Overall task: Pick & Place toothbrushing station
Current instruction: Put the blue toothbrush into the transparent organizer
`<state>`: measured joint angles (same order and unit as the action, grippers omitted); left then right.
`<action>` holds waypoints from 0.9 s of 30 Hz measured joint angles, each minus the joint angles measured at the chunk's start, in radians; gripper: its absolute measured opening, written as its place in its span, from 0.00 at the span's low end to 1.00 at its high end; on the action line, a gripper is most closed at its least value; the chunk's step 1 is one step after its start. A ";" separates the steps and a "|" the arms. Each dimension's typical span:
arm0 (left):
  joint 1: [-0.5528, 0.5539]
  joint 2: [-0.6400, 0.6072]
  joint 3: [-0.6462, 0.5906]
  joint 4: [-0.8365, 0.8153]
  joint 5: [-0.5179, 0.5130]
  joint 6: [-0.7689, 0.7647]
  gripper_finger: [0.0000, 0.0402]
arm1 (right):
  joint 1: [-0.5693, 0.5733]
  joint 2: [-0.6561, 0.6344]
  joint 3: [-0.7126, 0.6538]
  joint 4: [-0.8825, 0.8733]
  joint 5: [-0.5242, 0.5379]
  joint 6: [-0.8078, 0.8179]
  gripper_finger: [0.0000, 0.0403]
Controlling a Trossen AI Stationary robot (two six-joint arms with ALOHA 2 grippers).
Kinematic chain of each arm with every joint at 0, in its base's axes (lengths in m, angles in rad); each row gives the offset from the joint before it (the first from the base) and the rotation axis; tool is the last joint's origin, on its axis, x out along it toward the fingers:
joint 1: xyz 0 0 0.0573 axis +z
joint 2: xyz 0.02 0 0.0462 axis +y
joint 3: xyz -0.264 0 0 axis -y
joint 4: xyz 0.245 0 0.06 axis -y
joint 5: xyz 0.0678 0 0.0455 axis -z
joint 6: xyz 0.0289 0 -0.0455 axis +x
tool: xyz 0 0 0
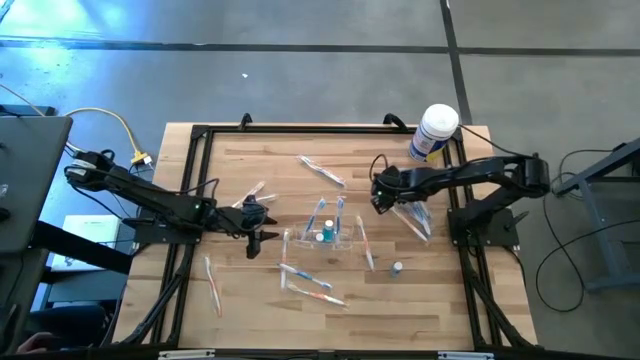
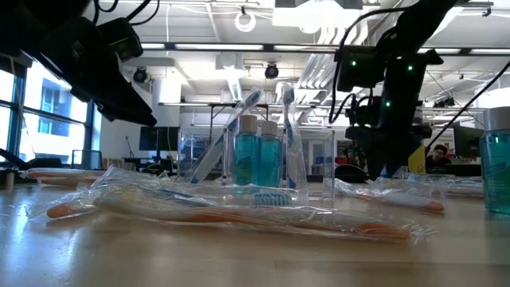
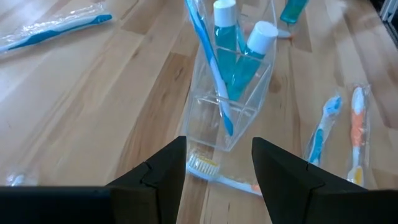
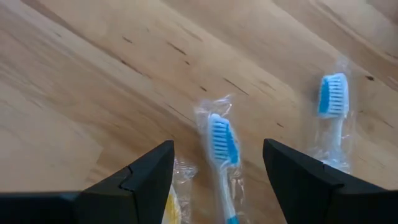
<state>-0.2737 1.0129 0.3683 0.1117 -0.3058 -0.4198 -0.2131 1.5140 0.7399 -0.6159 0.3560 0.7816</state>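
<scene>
Grippers on both arms stand with fingers apart and hold nothing. Starting at the left of the high view, the left gripper (image 1: 262,226) hangs over the wooden table (image 1: 250,170), just left of the toothbrushing station (image 1: 322,235) and not touching it. In the left wrist view the left gripper (image 3: 217,163) frames the near end of the toothbrushing station (image 3: 233,93) between its two dark fingers (image 3: 163,171), with a gap on each side; a wrapped toothbrush head (image 3: 202,165) lies on the table between the fingertips and that near end. The station, a clear plastic holder, stands upright near the table's centre and contains two bottles of teal liquid (image 3: 225,28) with white caps and two blue toothbrushes (image 3: 208,62) leaning in it. The low view shows the same station (image 2: 255,155) behind a wrapped orange-handled toothbrush (image 2: 239,211). Farther right in the high view, the right gripper (image 1: 380,198) is above and to the right of the station, well apart from it. The right wrist view shows the right gripper (image 4: 217,168) over bare wood, with a wrapped blue-bristled toothbrush (image 4: 222,146) lying between its fingers. A white canister (image 1: 434,132) stands at the table's far right corner.
</scene>
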 joint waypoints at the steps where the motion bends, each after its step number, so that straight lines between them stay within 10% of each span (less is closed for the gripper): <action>1: 0.000 0.005 0.000 0.002 0.000 0.000 0.44 | 0.000 0.012 0.000 0.000 0.002 -0.001 0.59; 12: -0.014 0.007 0.000 0.003 -0.003 0.000 0.44 | 0.002 0.094 0.004 0.050 0.007 -0.053 0.54; 23: -0.053 0.007 0.000 0.003 -0.002 0.000 0.44 | 0.002 0.096 0.002 0.065 -0.024 -0.067 0.06; 27: -0.060 0.007 0.000 0.003 -0.002 0.000 0.44 | 0.012 0.097 -0.002 0.061 0.039 -0.096 0.05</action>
<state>-0.3332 1.0195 0.3683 0.1150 -0.3077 -0.4194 -0.2008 1.6112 0.7376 -0.5549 0.3947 0.6857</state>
